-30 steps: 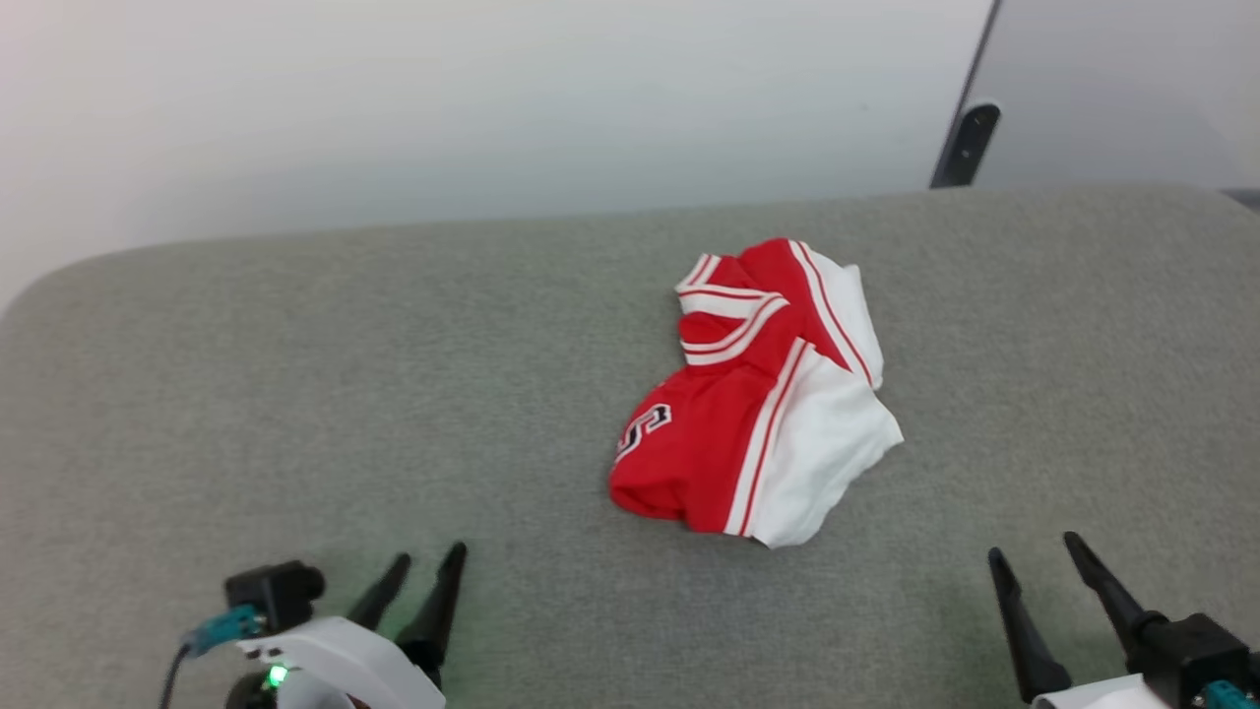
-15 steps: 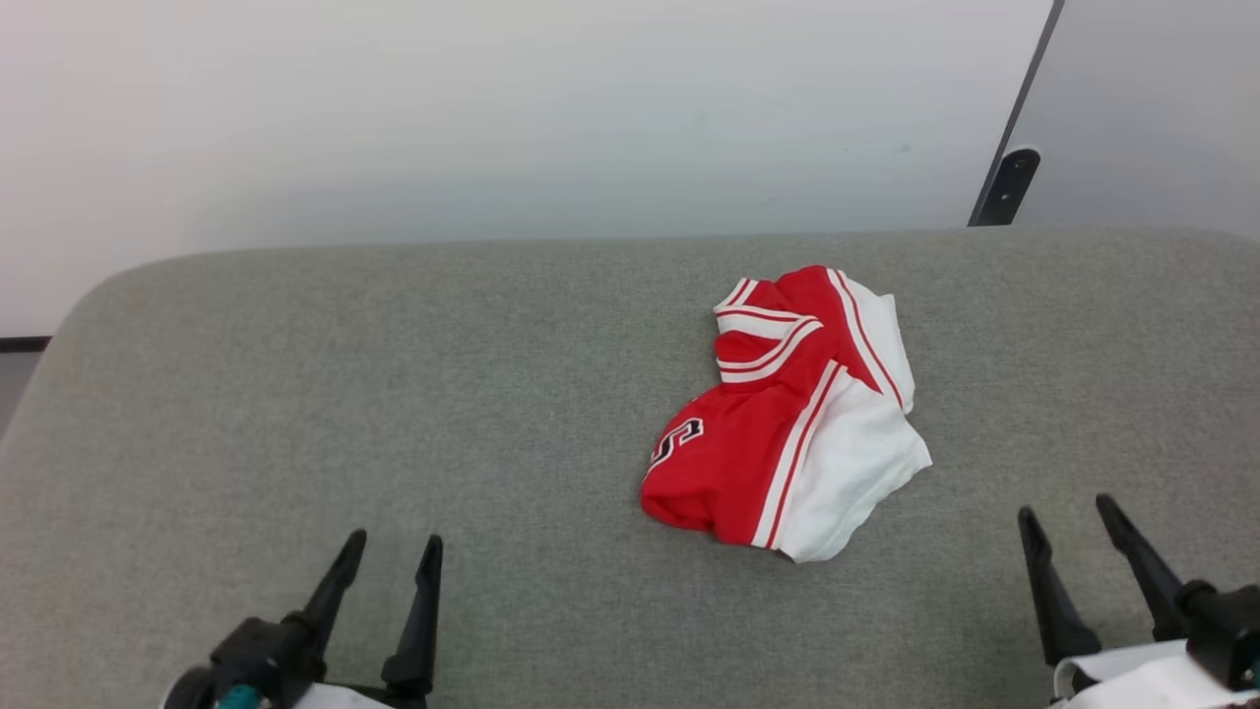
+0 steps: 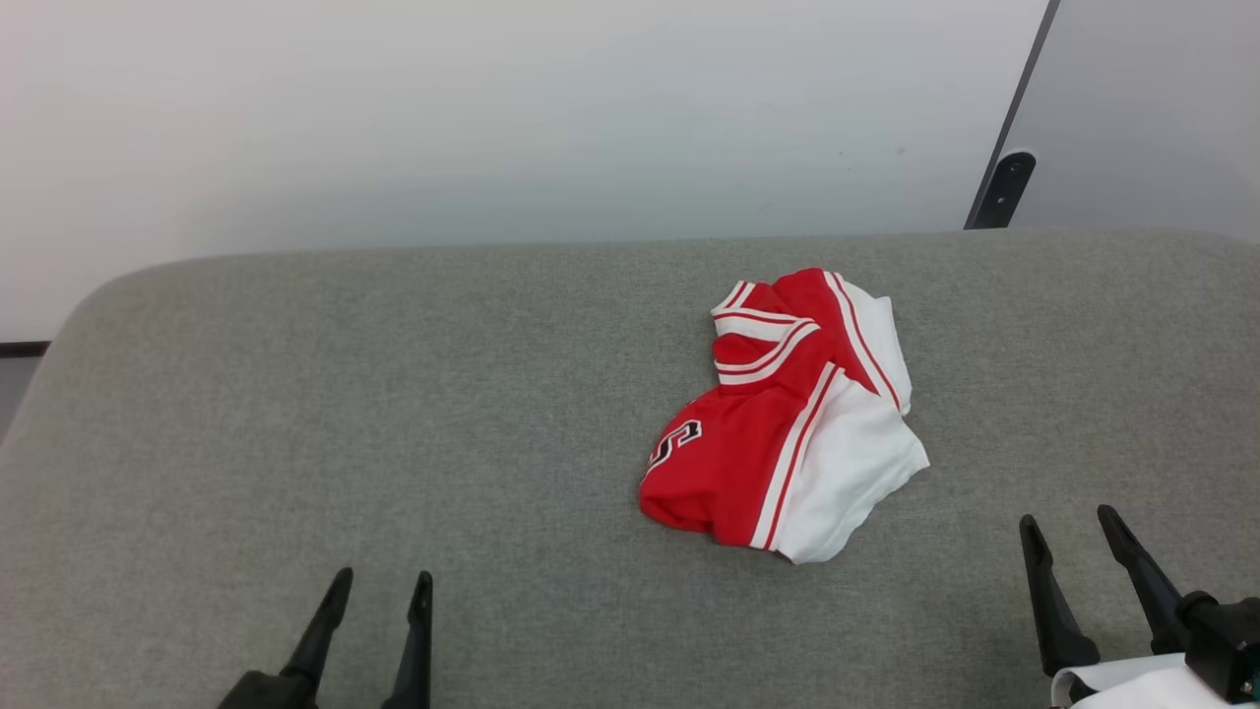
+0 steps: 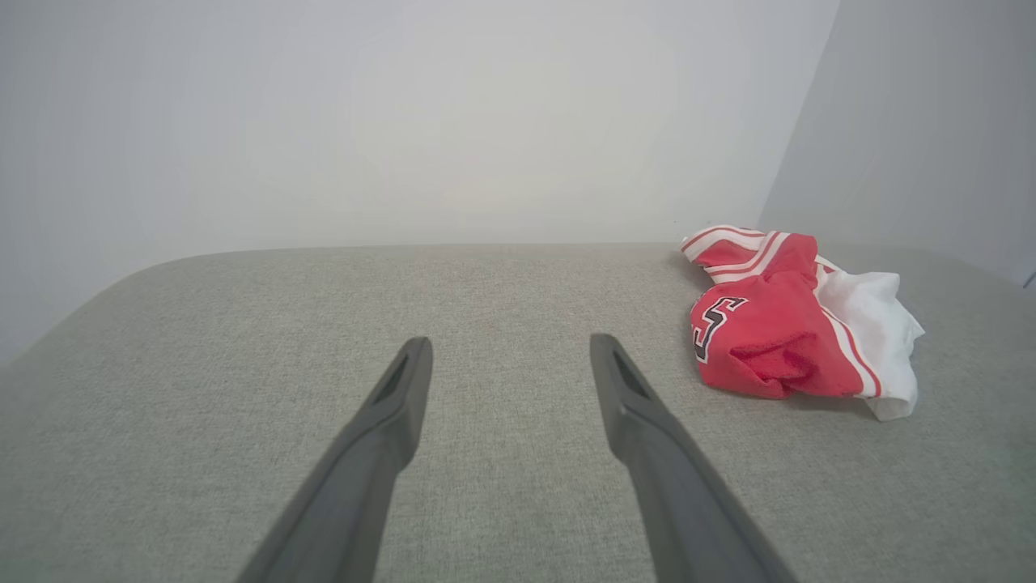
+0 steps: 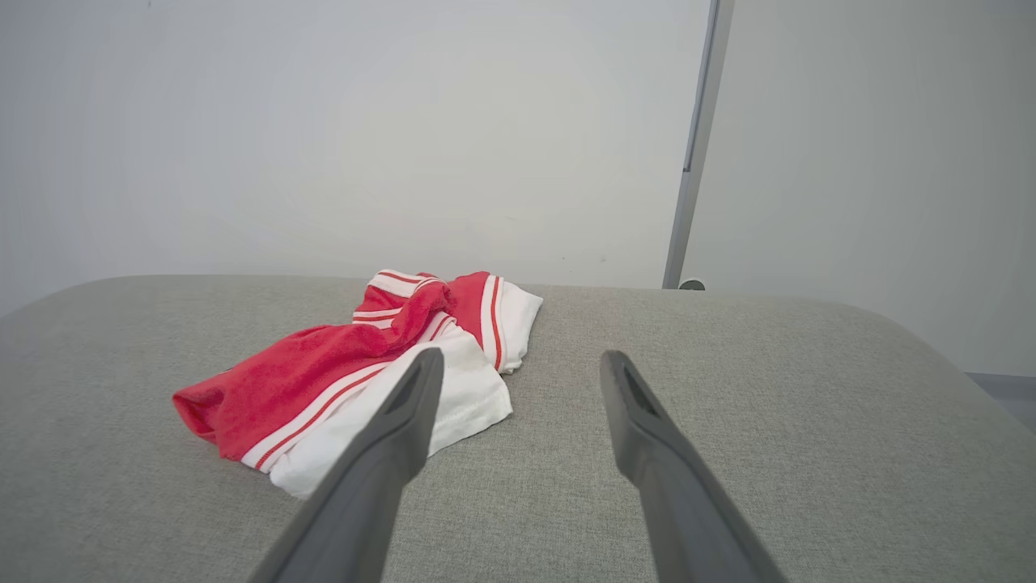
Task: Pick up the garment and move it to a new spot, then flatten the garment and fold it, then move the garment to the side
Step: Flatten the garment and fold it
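The garment [image 3: 783,418] lies crumpled in a heap on the grey fabric surface [image 3: 394,414], right of centre: red cloth, white sleeves, striped trim, part of black lettering showing. From the left wrist it lies to the right [image 4: 789,324]; from the right wrist, to the left [image 5: 364,372]. My left gripper [image 3: 382,581] is open at the lower left, well apart from the garment. Over at the lower right, my right gripper [image 3: 1068,522] stands open, a short way right of the white sleeve. Nothing is between either pair of fingers [image 4: 405,380] [image 5: 417,389].
A pale wall [image 3: 492,118] rises behind the surface's far rounded edge. A dark post with a black foot [image 3: 1004,187] stands at the back right, beside a grey panel [image 3: 1152,108]. Bare grey fabric spreads left of the garment.
The head camera turned and tilted, shifting the whole picture. My left gripper drew back toward the bottom edge, its wrist now out of frame. The garment lies as before.
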You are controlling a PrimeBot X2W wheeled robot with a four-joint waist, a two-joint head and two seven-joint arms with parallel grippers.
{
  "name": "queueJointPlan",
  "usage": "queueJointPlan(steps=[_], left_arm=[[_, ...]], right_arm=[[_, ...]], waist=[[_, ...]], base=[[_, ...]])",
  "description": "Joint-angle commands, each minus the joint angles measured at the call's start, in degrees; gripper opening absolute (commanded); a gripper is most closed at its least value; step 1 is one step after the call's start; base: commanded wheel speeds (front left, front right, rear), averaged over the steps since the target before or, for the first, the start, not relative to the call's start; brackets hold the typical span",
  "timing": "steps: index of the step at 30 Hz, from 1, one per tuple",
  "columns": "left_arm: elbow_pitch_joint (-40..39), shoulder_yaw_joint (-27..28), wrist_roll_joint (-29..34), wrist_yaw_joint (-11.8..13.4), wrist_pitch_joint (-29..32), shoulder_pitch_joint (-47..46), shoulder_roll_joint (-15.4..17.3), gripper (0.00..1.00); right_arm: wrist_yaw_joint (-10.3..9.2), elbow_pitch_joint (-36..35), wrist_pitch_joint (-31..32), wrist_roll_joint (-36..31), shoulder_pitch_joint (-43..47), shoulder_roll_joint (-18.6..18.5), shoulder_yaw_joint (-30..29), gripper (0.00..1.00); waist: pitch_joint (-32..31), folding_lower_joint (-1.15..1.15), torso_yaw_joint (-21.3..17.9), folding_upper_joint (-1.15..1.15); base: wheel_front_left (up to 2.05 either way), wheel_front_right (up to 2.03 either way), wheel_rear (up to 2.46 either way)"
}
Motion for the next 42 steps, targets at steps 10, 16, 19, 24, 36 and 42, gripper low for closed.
queueJointPlan(steps=[10, 16, 19, 24, 36, 42], left_arm=[[0.49, 3.33, 3.33, -3.32, -0.01, 1.02, -2.73, 1.0], [0.7, 4.22, 4.72, -4.21, -0.02, 1.15, -4.01, 1.0], [0.43, 4.56, 5.18, -4.47, -0.02, 0.99, -4.66, 1.0], [1.09, 4.36, 5.66, -5.12, -0.02, 0.08, -5.86, 1.0], [2.55, 3.62, 5.95, -6.18, -0.02, -3.78, -8.02, 1.0], [2.75, 3.03, 6.16, -6.45, -0.02, -5.8, -8.65, 1.0]], right_arm=[[-0.08, 0.55, -0.29, -0.67, 0.36, 0.1, 0.26, 1.0], [-0.08, 0.72, -0.2, -0.69, 0.86, 0.55, 0.01, 1.0], [-0.08, 1.54, 2.15, -0.23, -0.01, 0.72, 0.25, 1.0], [-0.07, 6.86, 17.62, 1.04, -3.57, -0.83, 2.9, 1.0], [-0.07, 5.31, 40.25, 6.36, -16.28, -3.93, 4.95, 1.0], [-0.07, 5.91, 48.73, 5.92, -21.77, -5.13, 4.05, 1.0]], waist=[[-0.51, 0.0, 0.26, 0.0], [-0.98, 0.0, 0.94, 0.0], [-0.67, 0.0, 1.33, 0.0], [0.87, 0.0, 2.14, 0.0], [5.37, 0.0, 4.36, 0.0], [8.37, 0.0, 5.17, 0.0]], base=[[0.0, 0.0, 0.0], [0.0, 0.0, 0.0], [0.0, 0.0, 0.0], [0.0, 0.0, 0.0], [0.0, 0.0, 0.0], [0.0, 0.0, 0.0]])
